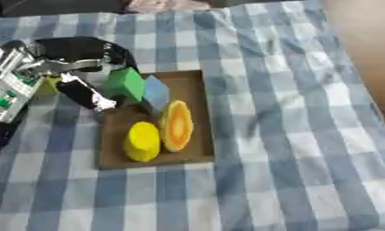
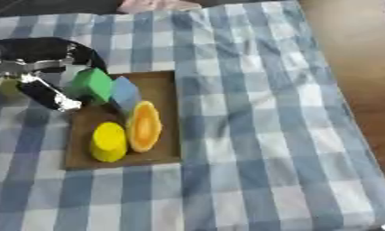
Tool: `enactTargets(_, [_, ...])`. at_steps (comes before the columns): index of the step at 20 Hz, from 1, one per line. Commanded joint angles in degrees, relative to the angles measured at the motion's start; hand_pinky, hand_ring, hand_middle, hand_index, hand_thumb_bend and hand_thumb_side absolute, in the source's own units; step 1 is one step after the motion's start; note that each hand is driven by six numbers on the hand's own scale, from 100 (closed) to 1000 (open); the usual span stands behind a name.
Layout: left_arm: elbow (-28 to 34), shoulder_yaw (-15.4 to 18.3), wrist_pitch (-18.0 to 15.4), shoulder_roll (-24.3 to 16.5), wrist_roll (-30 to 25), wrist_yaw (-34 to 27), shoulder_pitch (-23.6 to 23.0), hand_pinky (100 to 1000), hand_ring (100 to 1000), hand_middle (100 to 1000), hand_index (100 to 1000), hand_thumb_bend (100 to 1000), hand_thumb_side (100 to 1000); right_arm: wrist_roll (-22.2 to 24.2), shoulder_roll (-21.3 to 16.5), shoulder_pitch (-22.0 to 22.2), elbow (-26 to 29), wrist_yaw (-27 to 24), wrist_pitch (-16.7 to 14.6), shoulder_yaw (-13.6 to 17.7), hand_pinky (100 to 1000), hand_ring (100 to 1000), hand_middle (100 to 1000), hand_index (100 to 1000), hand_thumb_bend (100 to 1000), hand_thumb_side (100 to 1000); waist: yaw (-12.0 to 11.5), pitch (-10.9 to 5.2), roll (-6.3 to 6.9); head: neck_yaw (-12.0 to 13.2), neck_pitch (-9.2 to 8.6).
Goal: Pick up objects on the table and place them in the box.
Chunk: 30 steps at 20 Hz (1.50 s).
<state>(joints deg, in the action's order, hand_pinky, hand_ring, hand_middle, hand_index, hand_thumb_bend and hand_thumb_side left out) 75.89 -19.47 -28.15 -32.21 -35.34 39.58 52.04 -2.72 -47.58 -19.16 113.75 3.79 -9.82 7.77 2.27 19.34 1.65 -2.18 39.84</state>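
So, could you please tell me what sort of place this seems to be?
Probably a staged tabletop for sorting practice, not a lived-in room: a blue checked cloth covers the table, a shallow brown box holds toy-like blocks, and the robot's left hand reaches in.

The left hand (image 1: 81, 85) hung over the box's (image 1: 194, 118) far-left corner, blocking approach from that side. Inside, the green block (image 1: 126, 83), blue block (image 1: 156, 92), orange piece (image 1: 178, 125) and yellow piece (image 1: 142, 141) crowded its left and middle; bare floor remained along its right wall. The checked surface (image 1: 298, 135) right of the box lay open.
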Motion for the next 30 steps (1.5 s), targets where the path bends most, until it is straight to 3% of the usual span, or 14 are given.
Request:
enactTargets(1, [4.2,1.5,-1.9,-2.9,-2.0,-0.1,0.2,994,951,850,939,435,949,0.3,-1.1,-0.5,0.8,-0.3,0.0,1.0,879,745,622,839,100,476,-0.1,-1.14,-0.15,-0.4,0.21])
enactTargets(5, [7.4,2.6,-1.8,-3.9,-2.7,-2.0,-0.2,999,957,852,941,484,939,0.5,-1.1,-0.4,0.7,-0.4,0.1,0.9,879,745,620,837,100,469,-0.4,-1.37,-0.2,-0.6,0.15])
enactTargets(7, [8.2,2.8,-1.7,-4.1,-3.1,-2.5,-0.3,1000,956,850,940,460,918,0.6,-1.0,-0.4,0.6,-0.5,0.1,0.9,879,744,620,837,100,464,-0.4,-1.46,-0.28,-0.6,0.1])
enactTargets(10, [8.8,3.1,-1.6,-4.2,-3.3,-3.8,-0.3,994,946,837,927,345,805,0.7,-1.0,-0.3,0.5,-0.6,0.0,0.9,880,744,620,838,100,461,-0.5,-1.51,-0.4,-0.6,0.07])
enactTargets(13, [9.3,3.7,-1.0,-4.1,-3.0,-5.0,-0.3,992,941,832,925,293,765,0.7,-1.0,-0.3,0.5,-0.6,0.0,0.9,880,744,620,838,100,462,-0.6,-1.51,-0.43,-0.7,0.06])
enactTargets(16, [9.7,4.5,-0.1,-4.3,-2.5,-5.9,-0.1,981,931,821,915,200,639,0.8,-1.0,-0.4,0.4,-0.6,0.0,0.9,880,744,620,838,100,460,-0.6,-1.48,-0.43,-0.7,-0.02])
enactTargets(19, [9.3,6.5,1.8,-5.4,-1.1,-5.5,0.4,974,929,819,908,201,569,0.8,-1.1,-0.3,0.4,-0.6,-0.1,0.9,880,745,621,838,100,458,-0.7,-1.45,-0.39,-0.6,-0.03])
enactTargets(24, [3.5,9.9,5.2,-8.5,2.0,-1.8,1.5,968,935,829,915,280,567,0.5,-1.4,0.0,0.5,-0.4,-0.1,1.1,879,745,621,838,100,459,-0.7,-1.37,-0.11,-0.7,-0.4])
enactTargets(30, [-4.7,12.6,6.7,-10.7,5.5,2.3,1.7,970,938,841,934,313,620,0.2,-1.6,0.0,0.8,-0.3,-0.1,1.4,880,745,621,838,100,463,-0.7,-1.13,0.19,-0.9,-0.84])
